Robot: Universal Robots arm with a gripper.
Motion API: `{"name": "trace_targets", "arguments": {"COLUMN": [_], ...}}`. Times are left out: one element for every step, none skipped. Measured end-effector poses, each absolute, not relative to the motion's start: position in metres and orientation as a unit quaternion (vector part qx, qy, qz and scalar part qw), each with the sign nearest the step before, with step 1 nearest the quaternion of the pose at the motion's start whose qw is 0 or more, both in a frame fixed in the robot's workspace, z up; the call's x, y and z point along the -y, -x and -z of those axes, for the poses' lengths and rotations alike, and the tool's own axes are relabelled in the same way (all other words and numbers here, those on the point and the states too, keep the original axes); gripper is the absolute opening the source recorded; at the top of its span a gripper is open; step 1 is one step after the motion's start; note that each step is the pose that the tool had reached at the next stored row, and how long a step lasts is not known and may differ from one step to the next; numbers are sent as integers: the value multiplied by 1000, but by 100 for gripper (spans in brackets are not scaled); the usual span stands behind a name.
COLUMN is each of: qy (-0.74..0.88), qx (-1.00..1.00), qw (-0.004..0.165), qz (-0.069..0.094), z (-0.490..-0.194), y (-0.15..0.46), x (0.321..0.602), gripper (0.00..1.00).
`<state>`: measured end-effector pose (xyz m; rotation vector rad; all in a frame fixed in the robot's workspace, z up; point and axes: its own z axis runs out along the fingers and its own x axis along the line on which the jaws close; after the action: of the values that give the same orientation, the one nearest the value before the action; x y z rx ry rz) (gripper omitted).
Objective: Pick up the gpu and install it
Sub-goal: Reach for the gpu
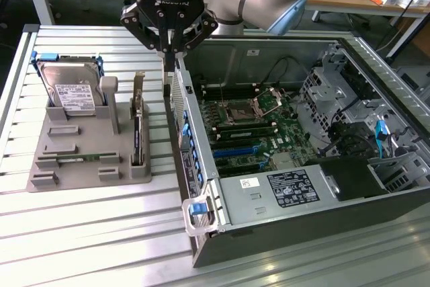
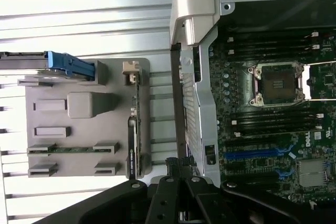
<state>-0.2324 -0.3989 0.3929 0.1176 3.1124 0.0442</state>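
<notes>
On the slatted aluminium worktop (image 1: 87,233), at the exterior view's left, one grey moulded holder tray (image 1: 80,174) carries one silver white-labelled hard drive in a blue frame (image 1: 70,89), one narrow green memory stick (image 1: 80,158) standing on edge, and one gpu (image 1: 137,136), a thin dark card with a silver bracket, standing on edge in the tray's right-hand slot. Next, one black gripper (image 2: 177,164) hangs between tray and case, fingers pressed together, pinching nothing, apart from the gpu. Rightmost: one open grey metal computer case (image 1: 228,250) with one green motherboard (image 1: 248,126).
</notes>
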Motion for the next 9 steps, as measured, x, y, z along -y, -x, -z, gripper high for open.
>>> {"name": "trace_targets", "arguments": {"qy": [-38, -38, -38, -38, -38, -38, -38, -38, -38], "qx": [-999, -999, -999, -999, -999, -999, -999, -999, -999], "qw": [13, 13, 13, 13, 13, 13, 13, 13, 13], "qz": [-14, -14, -14, -14, -14, -14, -14, -14, -14], "z": [-392, -392, -392, -392, -392, -392, -392, -392, -392], "y": [232, 232, 233, 234, 235, 236, 236, 238, 239], "x": [399, 399, 399, 399, 399, 399, 399, 399, 399], "gripper": [11, 11, 11, 11, 11, 11, 11, 11, 11]}}
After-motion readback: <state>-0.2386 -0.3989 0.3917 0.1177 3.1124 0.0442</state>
